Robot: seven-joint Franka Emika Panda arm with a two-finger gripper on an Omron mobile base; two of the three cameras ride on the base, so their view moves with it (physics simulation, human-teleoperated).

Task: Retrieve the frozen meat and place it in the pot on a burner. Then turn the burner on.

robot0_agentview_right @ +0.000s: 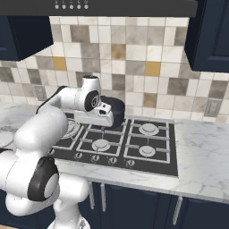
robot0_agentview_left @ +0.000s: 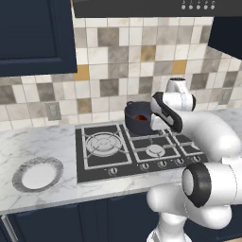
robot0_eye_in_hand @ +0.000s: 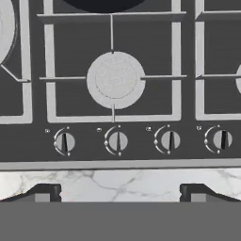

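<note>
Hand [robot0_eye_in_hand: 116, 193] open, empty | above stove knobs [robot0_eye_in_hand: 117, 141] | no legible writing

- My arm [robot0_agentview_right: 67, 105] reaches over the stove [robot0_agentview_right: 120, 143].
- The pot [robot0_agentview_right: 117, 111] sits on a rear burner, partly hidden by my wrist.
- My tool's jaws, I cannot make out.
</note>
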